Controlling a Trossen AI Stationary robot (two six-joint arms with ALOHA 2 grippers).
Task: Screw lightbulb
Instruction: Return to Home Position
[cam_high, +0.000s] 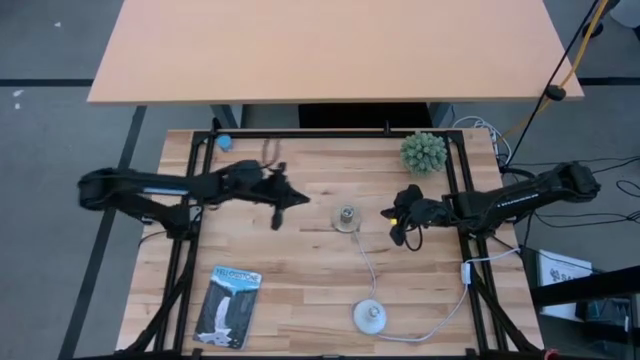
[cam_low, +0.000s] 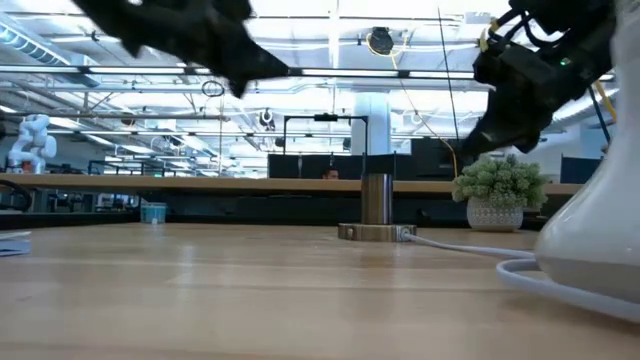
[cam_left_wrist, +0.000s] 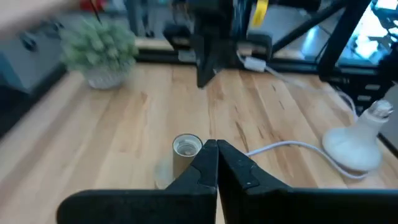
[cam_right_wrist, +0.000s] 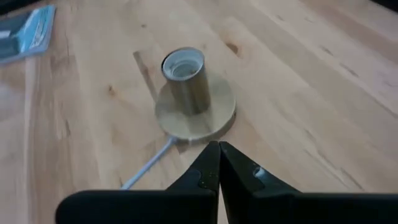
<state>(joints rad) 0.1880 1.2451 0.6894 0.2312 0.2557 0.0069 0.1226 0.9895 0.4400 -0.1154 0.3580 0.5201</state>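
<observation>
White lightbulb (cam_high: 370, 317) sat on desk (cam_high: 300, 275), well apart from bare socket (cam_high: 346, 217). Left hand (cam_high: 292, 199), right hand (cam_high: 398, 215) both clenched empty, flanking socket.

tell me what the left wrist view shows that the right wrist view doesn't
Only the left wrist view: the lightbulb lying on the table, the green plant and the right arm beyond the socket.
Only the right wrist view: a corner of the blue package.
Both: the empty lamp socket on its round base, its white cord, and a shut, empty gripper, the left gripper or right gripper.
</observation>
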